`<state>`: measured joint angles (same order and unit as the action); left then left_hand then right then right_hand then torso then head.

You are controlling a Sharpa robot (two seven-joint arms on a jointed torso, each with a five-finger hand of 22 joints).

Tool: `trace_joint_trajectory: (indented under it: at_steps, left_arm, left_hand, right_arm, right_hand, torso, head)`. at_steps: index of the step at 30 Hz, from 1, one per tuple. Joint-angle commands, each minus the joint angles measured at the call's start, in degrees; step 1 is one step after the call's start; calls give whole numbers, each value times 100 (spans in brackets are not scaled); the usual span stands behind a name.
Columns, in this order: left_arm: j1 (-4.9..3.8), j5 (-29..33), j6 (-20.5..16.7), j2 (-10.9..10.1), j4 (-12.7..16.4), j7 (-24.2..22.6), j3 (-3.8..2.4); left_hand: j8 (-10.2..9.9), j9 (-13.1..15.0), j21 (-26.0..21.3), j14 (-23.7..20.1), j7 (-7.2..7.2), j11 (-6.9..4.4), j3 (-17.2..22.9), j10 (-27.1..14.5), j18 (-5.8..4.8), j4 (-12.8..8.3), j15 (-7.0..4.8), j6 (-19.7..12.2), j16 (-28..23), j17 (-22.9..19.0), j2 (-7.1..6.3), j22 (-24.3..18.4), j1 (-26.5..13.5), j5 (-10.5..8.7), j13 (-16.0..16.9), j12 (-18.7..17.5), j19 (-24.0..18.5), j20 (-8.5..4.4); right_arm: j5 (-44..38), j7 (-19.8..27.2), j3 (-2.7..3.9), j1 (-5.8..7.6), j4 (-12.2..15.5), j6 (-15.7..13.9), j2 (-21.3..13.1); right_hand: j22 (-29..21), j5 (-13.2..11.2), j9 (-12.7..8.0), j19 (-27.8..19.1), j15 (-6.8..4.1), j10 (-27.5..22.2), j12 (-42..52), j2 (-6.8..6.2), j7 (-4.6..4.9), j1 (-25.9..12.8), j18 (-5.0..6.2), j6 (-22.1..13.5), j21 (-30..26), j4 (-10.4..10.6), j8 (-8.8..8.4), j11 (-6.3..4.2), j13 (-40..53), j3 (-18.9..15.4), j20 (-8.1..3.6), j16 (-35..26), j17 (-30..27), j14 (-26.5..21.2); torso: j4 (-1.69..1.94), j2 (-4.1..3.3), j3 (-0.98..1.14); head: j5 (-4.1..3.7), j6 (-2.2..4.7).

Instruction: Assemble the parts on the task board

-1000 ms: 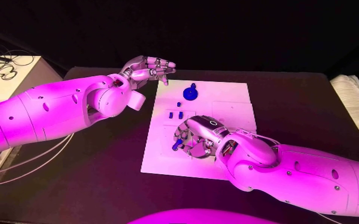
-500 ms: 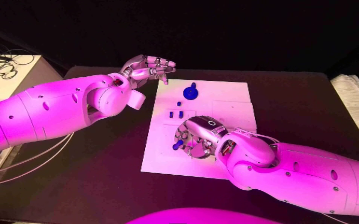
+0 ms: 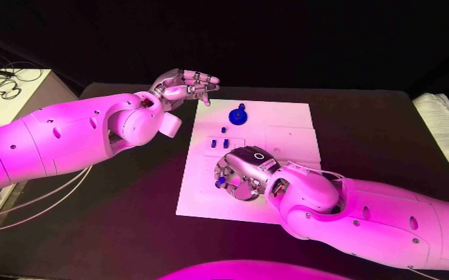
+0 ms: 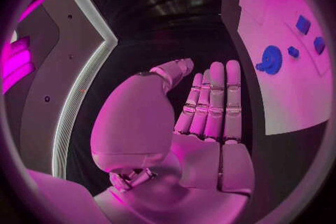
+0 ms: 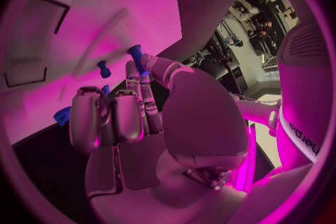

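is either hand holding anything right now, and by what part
The right hand pinches a small blue part by its upper end between fingertips, over the task board. The left hand holds nothing.

Parts (image 3: pixel 237 116) lie on the task board (image 3: pixel 290 131), mid-table (image 3: pixel 374 124).

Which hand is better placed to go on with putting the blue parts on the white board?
Right. The right hand is over the board and pinches a blue part; the left hand hangs open beyond the board's far corner.
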<state>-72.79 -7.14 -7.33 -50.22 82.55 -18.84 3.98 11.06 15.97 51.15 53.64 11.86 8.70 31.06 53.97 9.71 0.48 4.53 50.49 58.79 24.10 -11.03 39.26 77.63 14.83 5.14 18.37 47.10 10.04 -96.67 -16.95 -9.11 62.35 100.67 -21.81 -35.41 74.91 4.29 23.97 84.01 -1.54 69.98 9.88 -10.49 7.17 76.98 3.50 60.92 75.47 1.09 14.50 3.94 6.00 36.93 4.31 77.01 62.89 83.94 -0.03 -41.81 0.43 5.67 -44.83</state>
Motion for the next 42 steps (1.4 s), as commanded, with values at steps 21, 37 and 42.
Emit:
trace_joint_trajectory:
  at_steps: [21, 37, 42]
  left_arm:
    - [-3, 29, 96, -1, 8, -6, -5]
    - [-3, 29, 105, -27, 13, 4, -4]
    - [-2, 30, 107, -35, 16, 1, -3]
  left_hand:
    - [28, -5, -35, -40, -5, -10, -44, -50, 83, -1, -2, 26, -28, -5, 47, -5, -12, 2, -9, 33, 43, -10]
    - [32, -10, -52, -41, -6, -10, -50, -56, 83, 5, -1, 25, -31, -11, 54, -17, -8, 3, -10, 42, 53, -10]
    - [32, -10, -52, -41, -6, -10, -50, -56, 83, 5, -1, 25, -31, -11, 54, -17, -8, 3, -10, 42, 53, -10]
  right_arm:
    - [-87, 293, -34, -22, -33, 184, 17]
    - [51, 484, -23, 0, 143, -707, -298]
    - [543, 606, 16, 111, 262, -956, -588]
  right_hand:
    - [-425, 186, -26, -639, 266, -993, -338, -411, 115, -334, 266, -694, -1452, -27, -574, 200, -114, -321, 237, -623, -1092, -521]
    - [-861, 276, -124, -982, 383, -1785, 222, -233, 88, 80, 395, -851, -2240, 83, -815, 315, -131, -1267, 351, -756, -1732, -1008]
    - [-750, 316, -149, -881, 350, -1719, 489, -194, 116, 164, 366, -873, -2083, 144, -862, 278, -91, -1350, 338, -648, -1643, -933]
  torso:
    - [-8, -5, 8]
    - [-5, 3, 7]
    - [-10, 9, 6]
  head:
    - [-11, 16]
    - [-46, 64]
    - [-101, 101]
